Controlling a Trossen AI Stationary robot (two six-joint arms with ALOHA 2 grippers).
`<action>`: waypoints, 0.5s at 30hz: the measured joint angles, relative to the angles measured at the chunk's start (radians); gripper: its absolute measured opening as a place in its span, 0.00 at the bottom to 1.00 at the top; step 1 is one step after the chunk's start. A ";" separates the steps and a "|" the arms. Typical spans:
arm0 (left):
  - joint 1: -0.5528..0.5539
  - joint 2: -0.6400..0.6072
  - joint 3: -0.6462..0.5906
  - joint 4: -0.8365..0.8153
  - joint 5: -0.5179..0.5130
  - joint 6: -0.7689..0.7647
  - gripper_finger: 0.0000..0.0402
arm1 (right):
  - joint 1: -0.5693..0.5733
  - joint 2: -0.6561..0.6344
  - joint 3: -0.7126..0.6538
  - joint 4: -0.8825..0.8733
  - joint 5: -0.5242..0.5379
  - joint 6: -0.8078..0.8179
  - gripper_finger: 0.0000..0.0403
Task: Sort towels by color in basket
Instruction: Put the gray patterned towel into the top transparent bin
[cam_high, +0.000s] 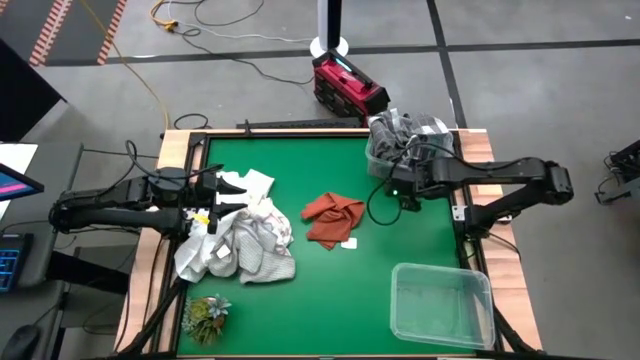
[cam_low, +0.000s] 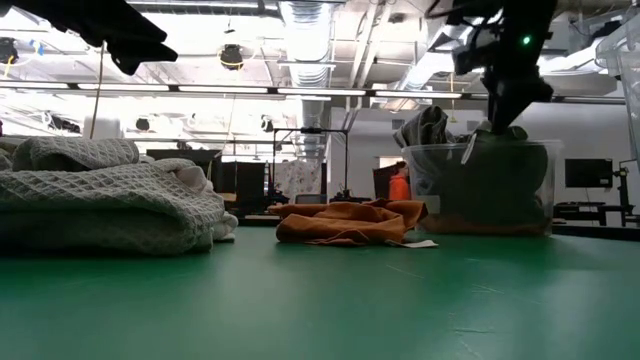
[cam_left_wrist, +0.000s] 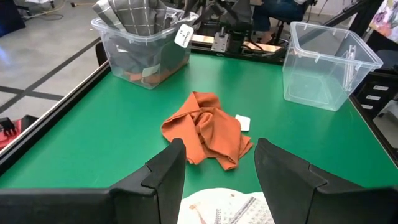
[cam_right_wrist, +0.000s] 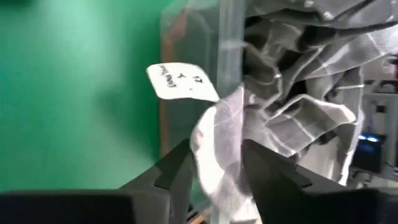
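Grey-checked towels fill the far basket; right tool sits at its rim, fingers narrow around a checked fold. Rust-orange towel lies mid-bench, straight ahead of the part-open left tool, which hovers over the white pile.

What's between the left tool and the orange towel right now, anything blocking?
Nothing visible. The left tool hovers open over the white towel pile, and only bare green table lies between it and the orange towel. The empty clear bin and the bin of grey towels sit beyond, off that line.
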 joint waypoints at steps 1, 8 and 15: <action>0.000 0.000 0.000 0.000 0.000 0.000 0.45 | -0.015 0.000 -0.004 0.008 0.001 0.000 0.38; 0.000 0.000 0.000 0.001 0.000 0.000 0.45 | -0.163 -0.029 0.001 0.105 -0.046 0.016 0.04; 0.000 0.000 0.000 0.001 0.001 0.000 0.45 | -0.412 -0.045 0.046 0.210 -0.248 0.193 0.04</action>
